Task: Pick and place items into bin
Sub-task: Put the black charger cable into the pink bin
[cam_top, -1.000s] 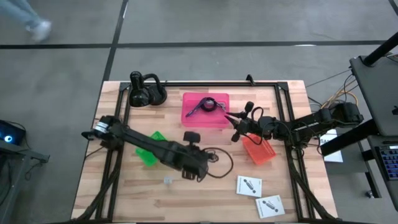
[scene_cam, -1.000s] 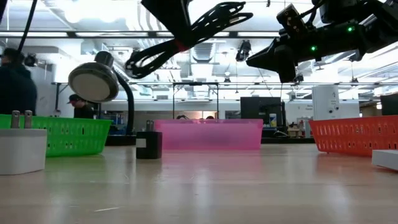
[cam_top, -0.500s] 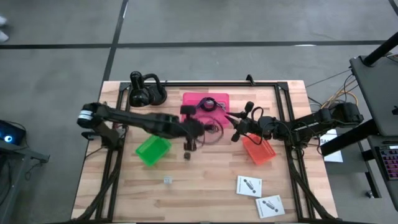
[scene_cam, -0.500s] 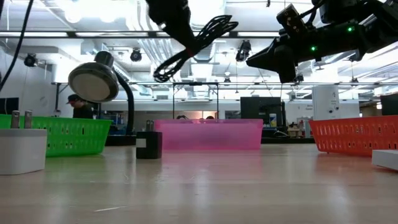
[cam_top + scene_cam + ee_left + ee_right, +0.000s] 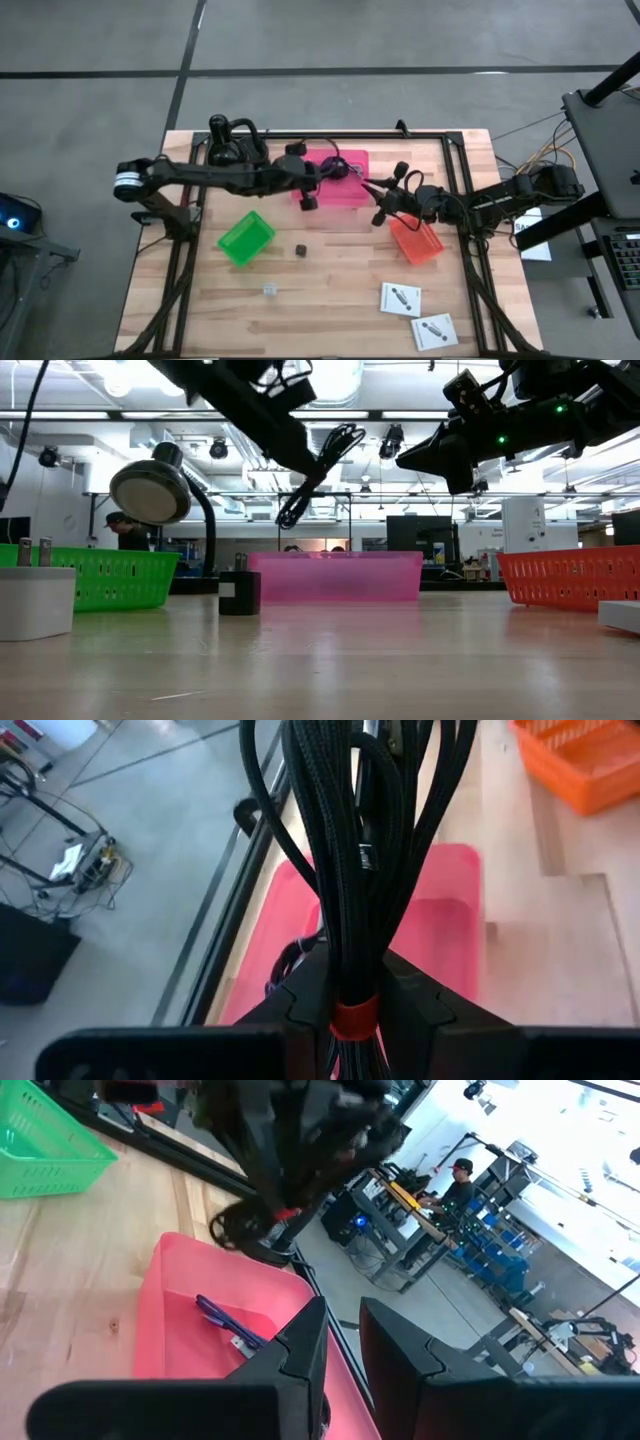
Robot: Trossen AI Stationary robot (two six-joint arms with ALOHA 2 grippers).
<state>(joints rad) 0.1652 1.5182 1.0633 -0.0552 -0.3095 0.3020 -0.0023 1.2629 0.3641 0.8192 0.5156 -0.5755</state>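
Left end effector (image 5: pixel 305 178) is clamped on the black coiled cable (image 5: pixel 360 850) above the pink bin (image 5: pixel 352 192). Right end effector (image 5: pixel 377 212) hangs nearly together — empty. Pale wooden desk (image 5: pixel 330 290) — a bright workshop lies behind.

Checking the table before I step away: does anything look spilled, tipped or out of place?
Nothing stands out. The left gripper holds the black cable over the pink bin, where the purple cable already lies. The cube, white plug adapter and two packets lie flat on the table.
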